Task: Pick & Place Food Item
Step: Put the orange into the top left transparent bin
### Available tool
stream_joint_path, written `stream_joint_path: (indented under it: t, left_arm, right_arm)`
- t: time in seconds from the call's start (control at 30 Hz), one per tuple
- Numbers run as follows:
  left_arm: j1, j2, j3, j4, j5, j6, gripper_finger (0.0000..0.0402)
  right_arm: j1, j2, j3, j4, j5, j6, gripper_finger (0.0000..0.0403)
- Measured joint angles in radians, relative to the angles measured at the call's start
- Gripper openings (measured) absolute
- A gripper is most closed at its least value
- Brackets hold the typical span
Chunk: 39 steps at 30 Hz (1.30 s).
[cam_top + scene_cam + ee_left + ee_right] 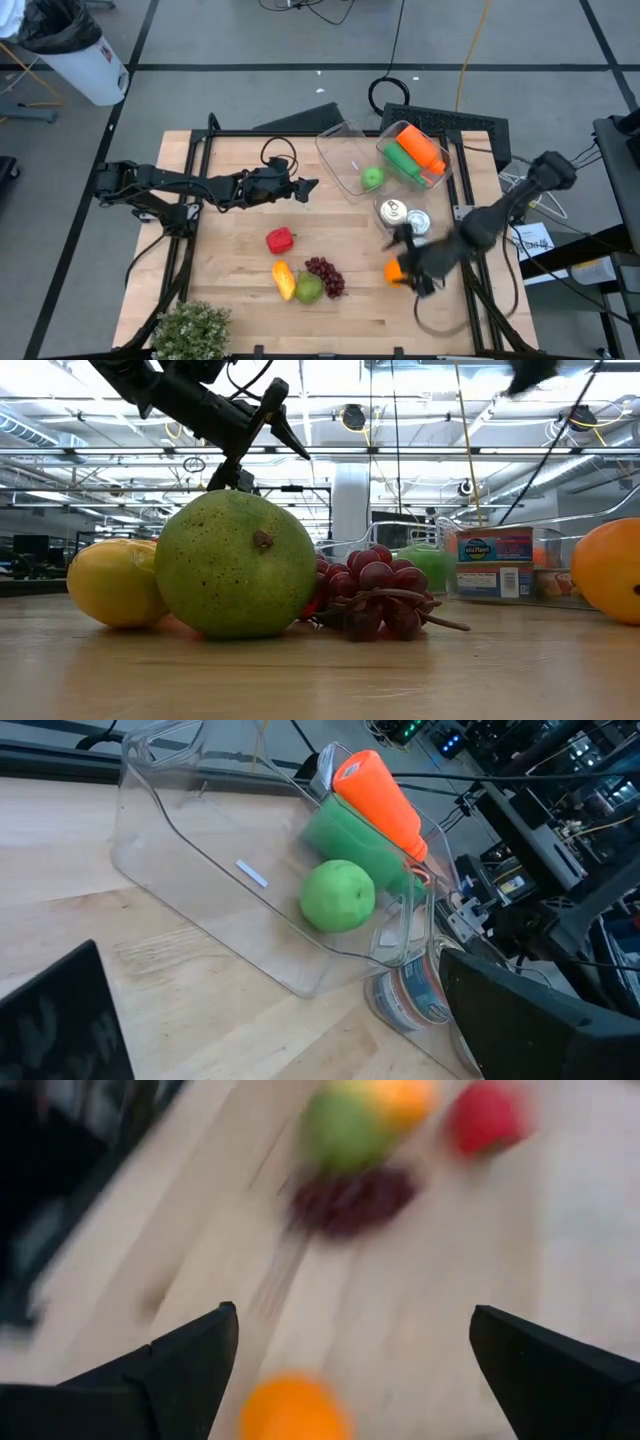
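Observation:
On the wooden table lie a red pepper [280, 240], a yellow fruit [284, 281], a green fruit [309, 290], dark grapes [326, 275] and an orange [393, 270]. Two clear containers [345, 150] at the far right hold a green apple [372, 178] and green and orange bottles [415, 152]. My left gripper [308, 185] hangs open above the table, facing the containers [200, 870] and apple [338, 895]. My right gripper [412, 264], blurred, hovers open by the orange [290, 1410], which lies ahead between its spread fingers [190, 1355].
Three cans [404, 216] stand between the containers and the orange. A potted plant [190, 330] sits at the near left corner. Bare wood lies left of the pepper and along the near edge. A white bin [85, 60] stands on the floor beyond the table.

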Motion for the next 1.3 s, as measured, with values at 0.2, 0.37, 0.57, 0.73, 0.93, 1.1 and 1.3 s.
stream_joint_path:
  t: [0.2, 0.37, 0.57, 0.73, 0.93, 1.1, 1.3]
  left_arm:
    - [0.000, 0.000, 0.000, 0.000, 0.000, 0.000, 0.0316]
    - [0.000, 0.000, 0.000, 0.000, 0.000, 0.000, 0.0327]
    - [0.000, 0.000, 0.000, 0.001, 0.000, 0.000, 0.0328]
    - [0.000, 0.000, 0.000, 0.001, 0.000, 0.000, 0.0317]
    - [0.000, 0.000, 0.000, 0.001, 0.000, 0.000, 0.0305]
    - [0.000, 0.000, 0.000, 0.016, 0.042, -0.038, 0.0305]
    - [-0.046, -0.045, 0.000, 0.093, 0.276, 0.327, 0.0318]
  right_arm:
    - [0.093, 0.202, 0.035, -0.169, -0.054, 0.049, 0.0377]
    - [0.092, 0.326, 0.035, -0.182, -0.049, 0.008, 0.0377]
    - [0.063, 0.407, 0.035, -0.195, -0.053, -0.049, 0.0377]
    - [0.023, 0.447, 0.036, -0.235, -0.057, -0.046, 0.0366]
    - [-0.020, 0.479, 0.039, -0.233, -0.136, -0.050, 0.0311]
    - [-0.038, 0.451, 0.036, -0.206, -0.157, -0.062, 0.0307]
    - [-0.052, 0.363, 0.071, -0.186, -0.157, 0.004, 0.0307]
